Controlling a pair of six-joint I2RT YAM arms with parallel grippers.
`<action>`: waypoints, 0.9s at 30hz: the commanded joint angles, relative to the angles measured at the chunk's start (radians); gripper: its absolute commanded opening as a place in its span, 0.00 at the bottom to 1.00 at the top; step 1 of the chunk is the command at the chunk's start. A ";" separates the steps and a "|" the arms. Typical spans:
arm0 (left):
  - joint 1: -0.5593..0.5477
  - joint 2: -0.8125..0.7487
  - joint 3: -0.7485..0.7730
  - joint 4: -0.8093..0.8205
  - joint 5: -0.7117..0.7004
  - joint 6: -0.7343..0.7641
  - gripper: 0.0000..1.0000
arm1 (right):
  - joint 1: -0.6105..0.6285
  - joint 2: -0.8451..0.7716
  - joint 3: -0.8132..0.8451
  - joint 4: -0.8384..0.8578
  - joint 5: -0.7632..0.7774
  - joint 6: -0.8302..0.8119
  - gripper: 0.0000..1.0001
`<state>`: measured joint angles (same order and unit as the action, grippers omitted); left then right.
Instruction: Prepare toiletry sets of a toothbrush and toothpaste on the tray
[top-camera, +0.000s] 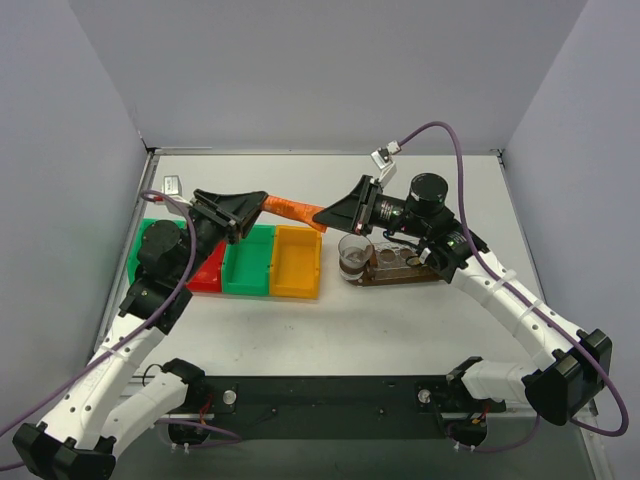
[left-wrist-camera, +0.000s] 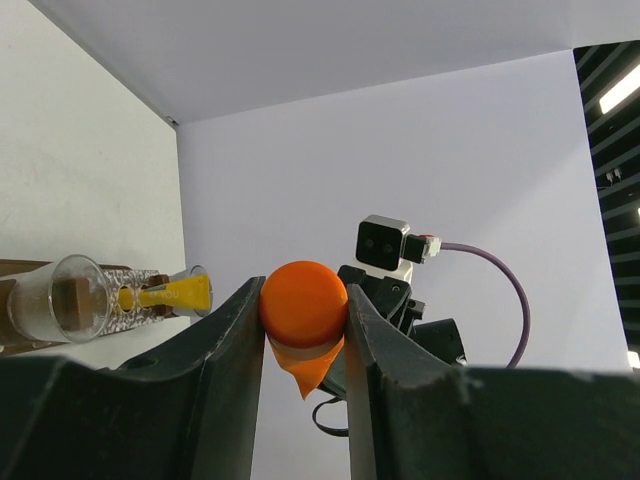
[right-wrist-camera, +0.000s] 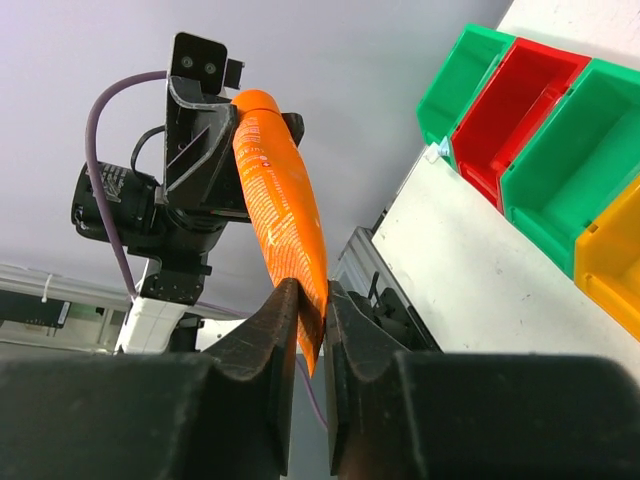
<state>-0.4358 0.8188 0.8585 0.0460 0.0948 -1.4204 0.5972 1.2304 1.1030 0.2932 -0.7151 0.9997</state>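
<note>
The right hand (top-camera: 325, 217), hanging over the middle of the table, pinches the flat tail of the orange toothpaste tube (top-camera: 292, 210). The left hand (top-camera: 255, 205) clamps its cap, and the airborne tube's long axis runs left to right.

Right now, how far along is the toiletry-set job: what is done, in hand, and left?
Done: a yellow tube seems to sit on the tray. In hand: the orange tube, held mid-air by the left hand at its cap and the right hand at its flat end. Left: placing it on the tray; no toothbrush clearly shows there.
</note>
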 joint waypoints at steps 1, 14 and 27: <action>0.003 -0.006 0.011 0.097 0.039 0.006 0.00 | 0.004 -0.022 0.001 0.087 -0.003 -0.012 0.00; 0.052 0.026 0.129 -0.087 0.082 0.245 0.65 | -0.091 -0.143 0.003 -0.060 0.039 -0.107 0.00; 0.252 0.095 0.313 -0.310 0.198 0.568 0.73 | -0.388 -0.218 0.293 -0.807 -0.015 -0.490 0.00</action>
<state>-0.1898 0.8970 1.0550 -0.1585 0.2737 -1.0508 0.2810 1.0294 1.2312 -0.2676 -0.6952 0.6853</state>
